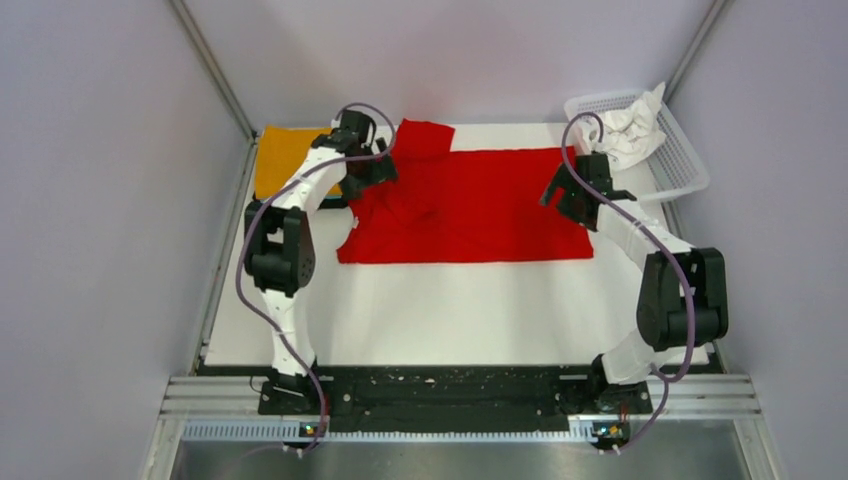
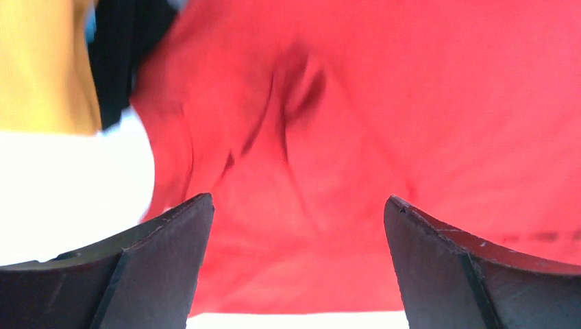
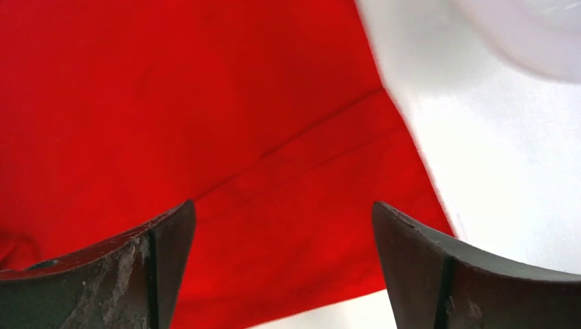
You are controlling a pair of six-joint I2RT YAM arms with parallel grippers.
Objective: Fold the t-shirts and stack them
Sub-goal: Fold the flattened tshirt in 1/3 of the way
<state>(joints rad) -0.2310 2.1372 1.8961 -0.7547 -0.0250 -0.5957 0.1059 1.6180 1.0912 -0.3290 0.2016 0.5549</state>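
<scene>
White t-shirt [image 1: 630, 130] lies crumpled in the mesh basket [image 1: 680, 168].

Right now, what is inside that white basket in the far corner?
A crumpled white cloth fills part of the basket and pokes above its rim. Whether anything else lies beneath it cannot be seen; the cloth covers part of the bottom.

No writing, label, brand, number or sign can be read anywhere: the red t-shirt [image 1: 470, 205], the orange t-shirt [image 1: 285, 160] and the white mesh basket [image 1: 686, 152] all show plain surfaces.
</scene>
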